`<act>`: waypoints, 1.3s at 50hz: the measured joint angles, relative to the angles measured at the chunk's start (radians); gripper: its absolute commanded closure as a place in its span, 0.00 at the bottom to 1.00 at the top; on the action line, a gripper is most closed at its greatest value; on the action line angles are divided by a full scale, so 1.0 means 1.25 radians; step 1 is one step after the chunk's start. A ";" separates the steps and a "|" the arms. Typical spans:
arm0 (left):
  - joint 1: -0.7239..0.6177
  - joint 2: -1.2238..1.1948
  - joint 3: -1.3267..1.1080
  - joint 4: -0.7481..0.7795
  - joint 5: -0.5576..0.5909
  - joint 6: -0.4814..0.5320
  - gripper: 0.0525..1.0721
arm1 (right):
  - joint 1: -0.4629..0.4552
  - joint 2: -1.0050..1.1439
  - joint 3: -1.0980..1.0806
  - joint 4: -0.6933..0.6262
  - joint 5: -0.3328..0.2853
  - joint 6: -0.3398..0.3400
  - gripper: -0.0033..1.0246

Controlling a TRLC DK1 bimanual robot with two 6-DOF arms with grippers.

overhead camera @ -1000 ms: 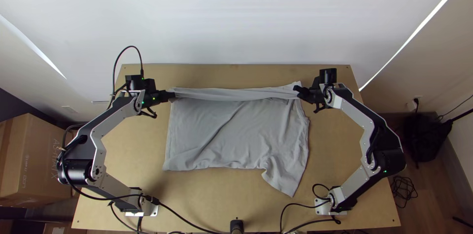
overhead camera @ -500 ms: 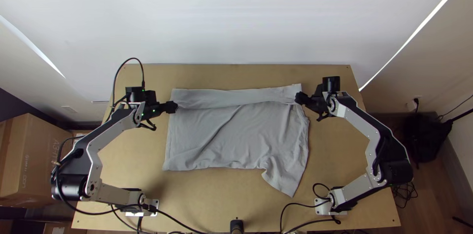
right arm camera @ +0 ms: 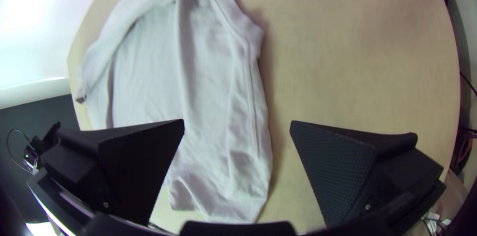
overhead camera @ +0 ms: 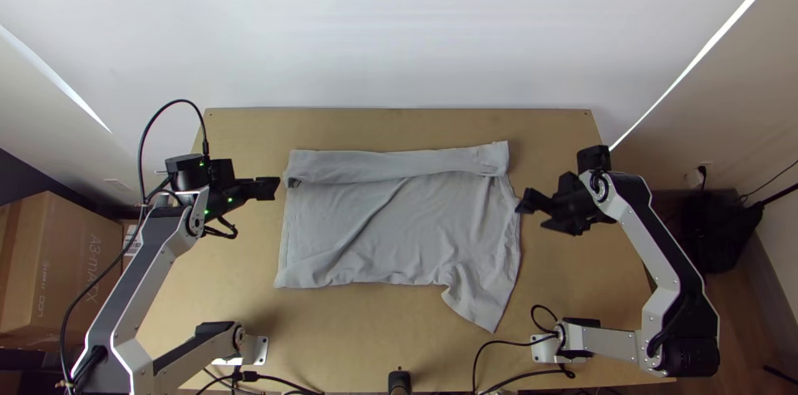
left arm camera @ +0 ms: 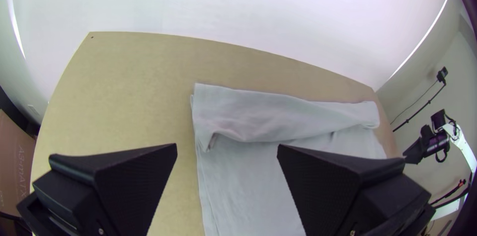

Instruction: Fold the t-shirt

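Pale wall point(overhead camera: 399, 29) across the top of the frame, wooden table point(overhead camera: 357, 337) below, and the grey t-shirt point(overhead camera: 407, 220) lies mid-frame, a band folded over along its upper edge, one corner jutting lower right! Left gripper point(overhead camera: 276, 188), left of centre, fingers wide apart; right gripper point(overhead camera: 532, 212), right of centre by the cloth's edge, fingers spread too!

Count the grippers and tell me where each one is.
2. In the top view, the left gripper is beside the t-shirt's left edge, near the folded strip; the right gripper is at its right edge. Both are open.
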 measured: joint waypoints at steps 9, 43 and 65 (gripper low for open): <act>0.000 -0.050 0.002 -0.067 0.004 0.000 0.05 | -0.005 0.000 -0.087 -0.058 -0.004 -0.064 0.19; -0.018 -0.111 0.042 -0.275 0.006 0.085 0.05 | 0.045 0.018 -0.239 0.056 -0.047 -0.103 0.88; -0.048 -0.110 0.017 -0.737 -0.100 0.507 0.06 | 0.051 -0.002 -0.283 0.100 -0.082 -0.102 0.97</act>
